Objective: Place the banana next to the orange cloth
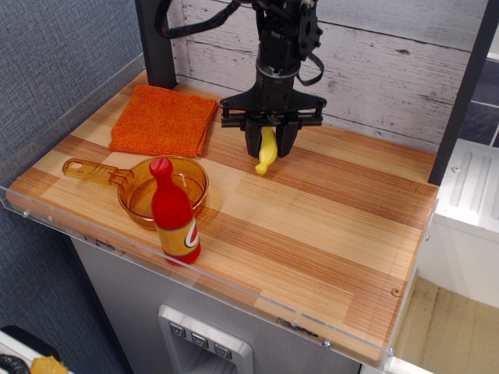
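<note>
The black gripper hangs over the back middle of the wooden table, shut on the small yellow banana. The banana hangs upright between the fingers, its lower tip just above the wood. The orange cloth lies flat at the back left of the table. The gripper and banana are a short way to the right of the cloth's right edge, apart from it.
A translucent amber pan with its handle pointing left sits at the front left. A red bottle with a yellow label stands upright at the pan's front rim. A black post stands behind the cloth.
</note>
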{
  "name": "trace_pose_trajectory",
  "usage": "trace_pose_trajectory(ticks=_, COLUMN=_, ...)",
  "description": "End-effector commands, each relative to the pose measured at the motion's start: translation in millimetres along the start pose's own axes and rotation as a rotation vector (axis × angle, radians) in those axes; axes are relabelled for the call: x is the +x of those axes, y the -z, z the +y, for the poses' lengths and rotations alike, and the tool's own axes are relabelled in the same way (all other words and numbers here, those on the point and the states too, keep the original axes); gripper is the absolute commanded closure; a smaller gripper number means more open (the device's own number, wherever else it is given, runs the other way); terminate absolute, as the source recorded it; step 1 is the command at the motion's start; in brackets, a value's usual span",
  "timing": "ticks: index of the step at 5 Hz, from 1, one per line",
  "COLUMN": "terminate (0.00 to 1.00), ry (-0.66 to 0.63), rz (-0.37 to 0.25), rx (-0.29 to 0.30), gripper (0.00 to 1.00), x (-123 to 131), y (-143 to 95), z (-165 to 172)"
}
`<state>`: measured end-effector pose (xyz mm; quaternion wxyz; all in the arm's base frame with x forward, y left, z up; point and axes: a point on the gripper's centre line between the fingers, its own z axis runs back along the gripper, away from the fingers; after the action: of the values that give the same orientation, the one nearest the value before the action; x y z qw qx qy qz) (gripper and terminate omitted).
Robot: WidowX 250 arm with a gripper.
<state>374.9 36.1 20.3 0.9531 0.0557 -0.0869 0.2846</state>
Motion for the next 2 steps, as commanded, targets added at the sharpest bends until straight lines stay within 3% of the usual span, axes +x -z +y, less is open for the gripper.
trace_pose_trajectory(ticks=1, terminate=0.0, ry=0.028, rz=-0.041, rx=-0.043, gripper=1.0, x=3.3, y=-7.3, z=10.0)
trace_pose_trajectory(ticks=2, terminate=0.0, ry=0.076, rz=-0.057, rx=-0.059, gripper=0.0, x=2.9, y=-14.0, z=9.7)
